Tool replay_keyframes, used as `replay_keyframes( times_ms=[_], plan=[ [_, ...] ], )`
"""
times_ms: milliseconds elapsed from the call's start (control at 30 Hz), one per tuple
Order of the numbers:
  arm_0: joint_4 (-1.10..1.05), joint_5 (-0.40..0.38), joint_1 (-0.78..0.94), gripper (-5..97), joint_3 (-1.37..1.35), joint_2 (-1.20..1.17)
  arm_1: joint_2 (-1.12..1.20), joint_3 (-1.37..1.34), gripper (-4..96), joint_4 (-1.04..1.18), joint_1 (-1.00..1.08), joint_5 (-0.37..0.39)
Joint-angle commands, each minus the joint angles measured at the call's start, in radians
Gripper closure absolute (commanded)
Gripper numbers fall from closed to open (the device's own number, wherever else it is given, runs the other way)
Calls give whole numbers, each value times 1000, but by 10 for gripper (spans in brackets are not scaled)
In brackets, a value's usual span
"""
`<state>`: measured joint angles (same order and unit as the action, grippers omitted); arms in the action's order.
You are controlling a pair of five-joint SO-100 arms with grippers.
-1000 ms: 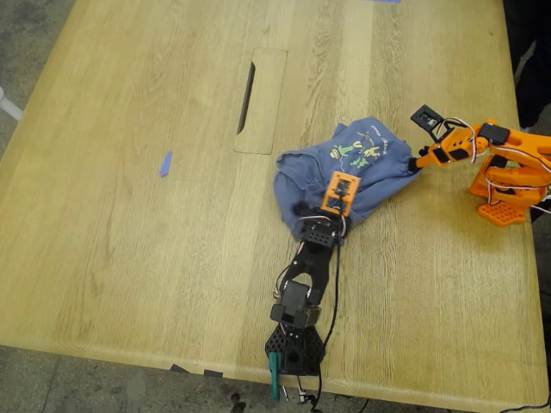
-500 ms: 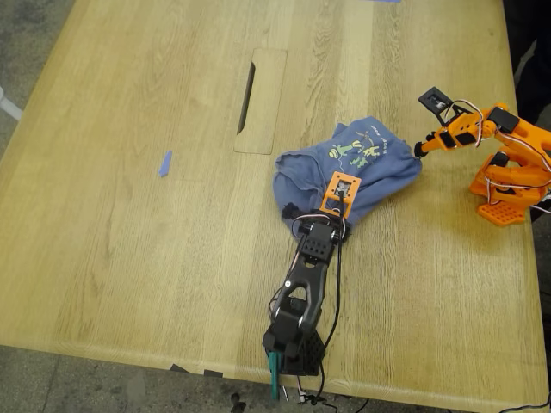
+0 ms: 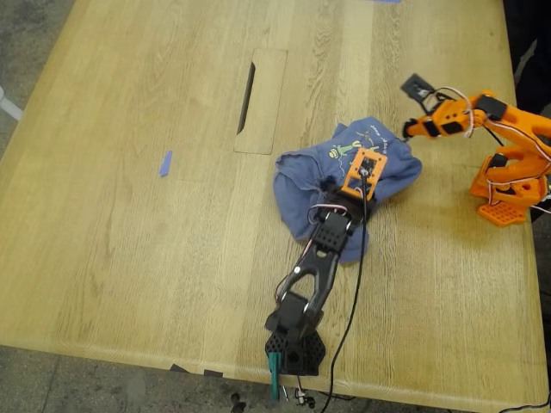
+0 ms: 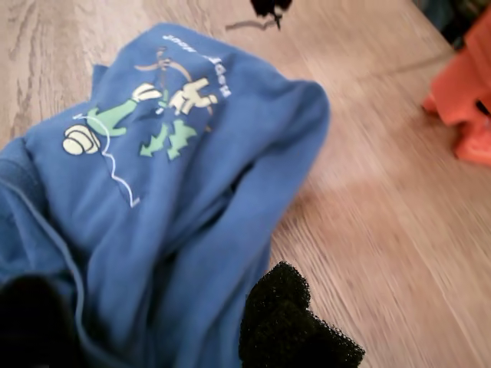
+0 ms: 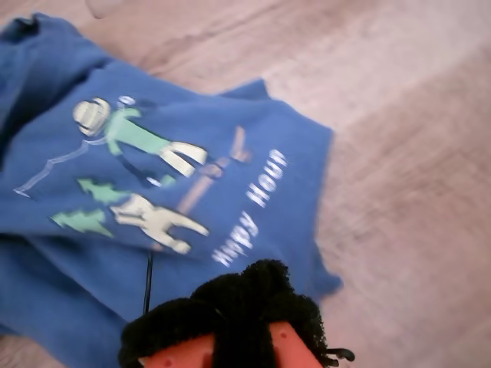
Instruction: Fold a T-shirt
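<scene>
A slate-blue T-shirt (image 3: 344,176) lies bunched in a rumpled heap on a pale wooden worktop (image 3: 129,224), its cartoon print (image 3: 357,148) with white lettering facing up, just beside the long cable slot (image 3: 261,101) set into the wood, on the exterior view's right of it. My first gripper (image 4: 165,326), on the black arm (image 3: 318,258) that reaches in from the near edge of the worktop, hangs over the near part of the T-shirt (image 4: 176,184); its dark padded fingers (image 4: 288,318) stand apart with blue cloth showing between them, though whether they touch the fabric cannot be told. My second gripper (image 5: 230,322), on the orange arm (image 3: 495,142) based well to the exterior view's right of the T-shirt, sits at the garment's far right edge, close to the print (image 5: 146,180); its black padded tips look pressed together with nothing between them, the T-shirt (image 5: 253,153) lying just beyond. A small blue tape strip (image 3: 165,163) lies well apart from the T-shirt, toward the exterior view's left.
</scene>
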<state>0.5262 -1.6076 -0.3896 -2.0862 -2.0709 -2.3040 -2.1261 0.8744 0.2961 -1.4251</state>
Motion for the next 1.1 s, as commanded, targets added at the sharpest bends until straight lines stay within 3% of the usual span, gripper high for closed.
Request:
replay_keyframes(
  times_ms=[0,167,400,567,1067],
  plan=[
    [-198,-54,38,782,83,72,91,78,912,-92,-46,-6],
    [-336,-80,97,867,87,212,235,101,912,-202,-97,-8],
    [-459,-80,221,903,164,434,454,210,912,-290,-164,-8],
    [-488,-78,296,905,195,557,532,78,912,-433,-147,0],
    [-517,-66,634,890,-216,218,209,-367,912,-523,241,-8]
  ],
)
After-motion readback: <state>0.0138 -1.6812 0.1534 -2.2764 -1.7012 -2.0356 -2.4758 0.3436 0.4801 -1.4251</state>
